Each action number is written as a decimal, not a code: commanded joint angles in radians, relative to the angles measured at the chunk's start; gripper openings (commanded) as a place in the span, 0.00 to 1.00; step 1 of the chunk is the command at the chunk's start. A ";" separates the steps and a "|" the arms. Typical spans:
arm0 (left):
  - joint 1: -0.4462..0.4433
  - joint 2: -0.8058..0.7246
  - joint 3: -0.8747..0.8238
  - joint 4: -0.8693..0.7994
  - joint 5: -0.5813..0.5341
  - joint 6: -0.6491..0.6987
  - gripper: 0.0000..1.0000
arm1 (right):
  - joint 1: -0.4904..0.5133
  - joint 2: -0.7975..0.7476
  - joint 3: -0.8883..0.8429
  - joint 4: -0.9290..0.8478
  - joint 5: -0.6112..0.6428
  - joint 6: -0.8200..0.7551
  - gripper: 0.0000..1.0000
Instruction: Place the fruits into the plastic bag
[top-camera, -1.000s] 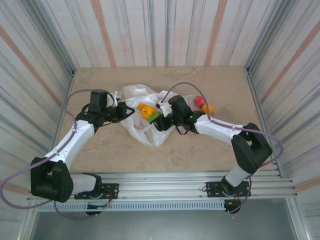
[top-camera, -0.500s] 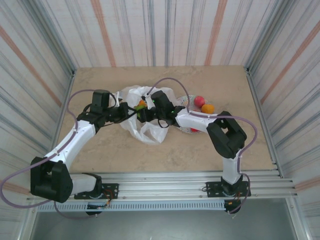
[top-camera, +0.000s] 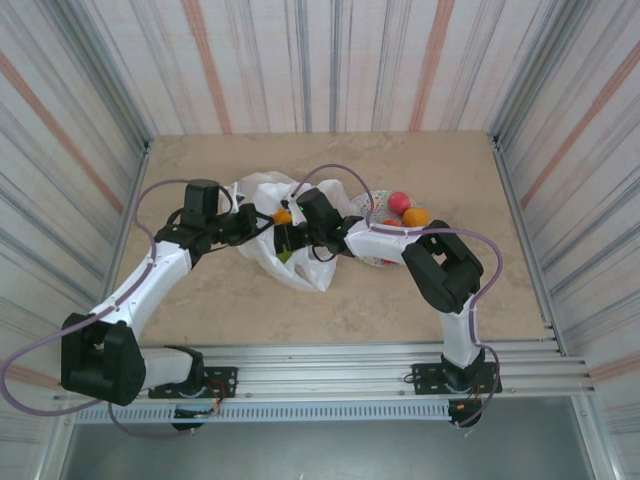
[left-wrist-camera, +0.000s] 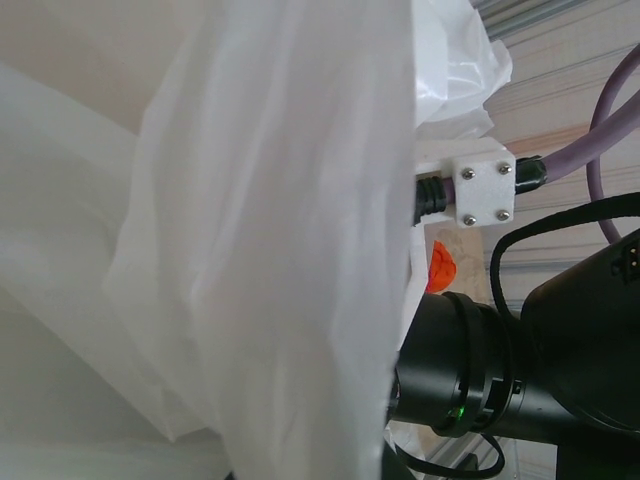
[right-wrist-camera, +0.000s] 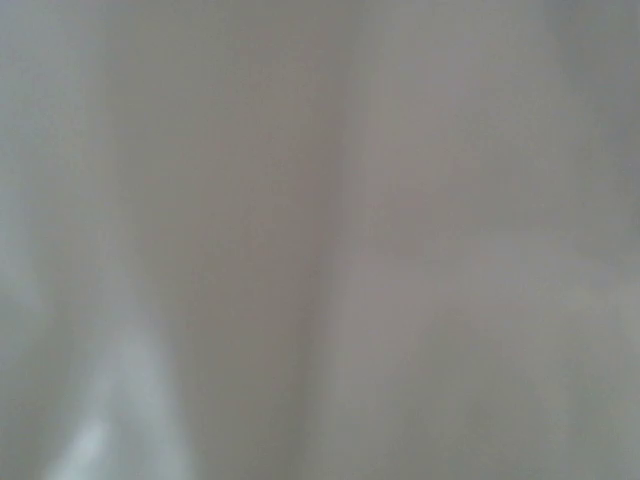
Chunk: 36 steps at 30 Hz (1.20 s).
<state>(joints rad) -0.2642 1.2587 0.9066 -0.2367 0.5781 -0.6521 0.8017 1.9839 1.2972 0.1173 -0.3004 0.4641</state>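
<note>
Beige stone-look table (top-camera: 420, 290), striped panel walls (top-camera: 330, 60) on three sides. Plastic bag (top-camera: 300, 268) crumpled at table centre, one orange fruit (top-camera: 283, 216) in its mouth. Left gripper (top-camera: 250, 225) at bag's 9 o'clock edge, film against it; jaws shut. Right gripper (top-camera: 284, 240) sunk into the bag mouth, jaws hidden. Red fruit (top-camera: 399, 203) and yellow-orange fruit (top-camera: 416, 216) by patterned plate (top-camera: 372, 199), bag's 3 o'clock.

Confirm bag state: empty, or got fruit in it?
Not empty. The top view shows an orange fruit sitting in the open mouth of the plastic bag. How many are inside in total: cannot tell.
</note>
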 joint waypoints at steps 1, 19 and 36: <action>-0.006 -0.001 -0.002 0.003 -0.001 0.004 0.00 | -0.014 -0.072 -0.024 -0.030 -0.021 0.003 0.93; 0.049 0.006 -0.009 -0.006 -0.001 0.018 0.00 | -0.125 -0.522 -0.290 -0.155 0.055 -0.061 0.95; 0.063 0.010 -0.008 -0.014 -0.001 0.026 0.00 | -0.306 -0.730 -0.324 -0.585 0.504 -0.267 0.96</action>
<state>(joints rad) -0.2085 1.2621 0.9047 -0.2379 0.5751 -0.6506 0.4988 1.2179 0.9440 -0.2947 0.0105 0.3149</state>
